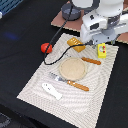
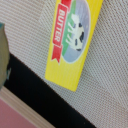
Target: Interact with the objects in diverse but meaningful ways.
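Observation:
The yellow packet [image 1: 101,50] with a red-white mark lies on the striped mat near its far right edge; in the wrist view [image 2: 72,40] it slants across the upper middle and reads "BUTTER". My gripper [image 1: 99,43] hangs just above and behind the packet, and its fingers are open. The orange ridged block [image 1: 76,44] lies to the packet's left in the exterior view. The red tomato ball [image 1: 46,47] sits on the black table off the mat's left edge. The white fish piece [image 1: 51,90] lies at the mat's near left.
A round tan plate [image 1: 73,68] sits mid-mat with wooden-handled cutlery beside it: a piece [image 1: 92,61] on the exterior view's right and another [image 1: 70,81] in front. A black cable [image 1: 55,55] loops past the tomato. A brown board with a dark dish [image 1: 70,12] stands behind.

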